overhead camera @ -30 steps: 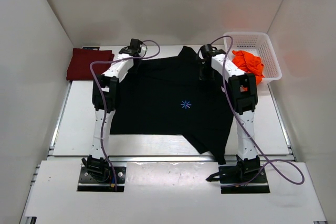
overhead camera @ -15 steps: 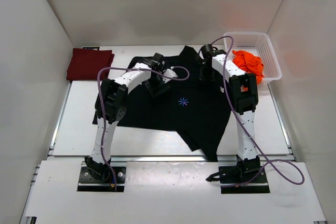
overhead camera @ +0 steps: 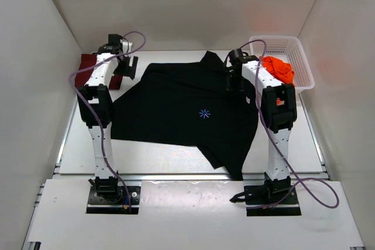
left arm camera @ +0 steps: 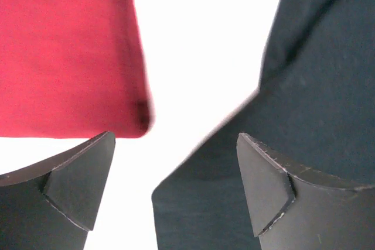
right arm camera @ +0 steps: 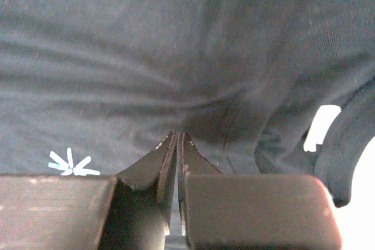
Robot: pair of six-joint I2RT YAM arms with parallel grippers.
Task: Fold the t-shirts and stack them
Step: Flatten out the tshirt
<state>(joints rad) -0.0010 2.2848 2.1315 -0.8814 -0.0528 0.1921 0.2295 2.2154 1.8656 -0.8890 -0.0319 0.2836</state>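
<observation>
The black t-shirt (overhead camera: 181, 109) lies spread across the middle of the table, a small blue star print at its centre. My right gripper (overhead camera: 234, 82) is shut on its far right part, and in the right wrist view creases in the black cloth (right arm camera: 146, 45) run into the closed gripper (right arm camera: 177, 136). My left gripper (overhead camera: 127, 67) hangs open at the far left, above the bare strip between the folded maroon t-shirt (overhead camera: 87, 62) and the black shirt's edge. The left wrist view shows the open gripper (left arm camera: 174, 144) between maroon cloth (left arm camera: 64, 51) and black cloth (left arm camera: 316, 74). The orange t-shirt (overhead camera: 278, 69) lies crumpled in the basket.
A white mesh basket (overhead camera: 293, 45) stands at the far right corner. White walls close in the table on the left, right and back. Both arm bases sit on the metal plate at the near edge.
My left gripper has opened and let go of the black shirt, swinging from the shirt's middle to the far left beside the maroon shirt. The right gripper has risen and shifted slightly.
</observation>
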